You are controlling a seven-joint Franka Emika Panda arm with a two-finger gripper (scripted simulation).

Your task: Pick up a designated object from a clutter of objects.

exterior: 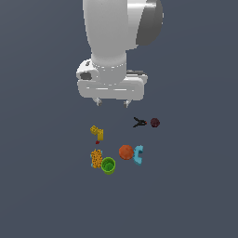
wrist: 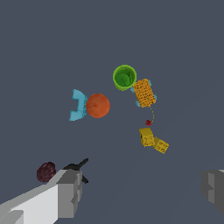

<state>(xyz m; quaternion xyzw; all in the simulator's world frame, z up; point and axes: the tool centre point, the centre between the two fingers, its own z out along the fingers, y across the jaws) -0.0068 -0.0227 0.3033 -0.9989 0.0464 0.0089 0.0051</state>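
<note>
White and bulky, the arm hangs above the clutter, its gripper [exterior: 111, 102] spread wide with nothing between the fingers. Below it, the orange-red ball [exterior: 126, 152] rests on the floor, touching the cyan C-shaped piece [exterior: 139, 155]. The green cup [exterior: 108, 165] stands just beside the orange-yellow bumpy block [exterior: 96, 158]. The yellow blocks [exterior: 97, 132], the black-red clamp [exterior: 139, 122] and the dark maroon ball [exterior: 155, 122] lie apart.

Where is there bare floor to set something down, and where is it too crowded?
Free: the middle patch bordered by the yellow blocks, black-red clamp and orange ball; also all the floor outside the cluster. Crowded: the green cup against the bumpy block, and the ball against the cyan piece.
</note>
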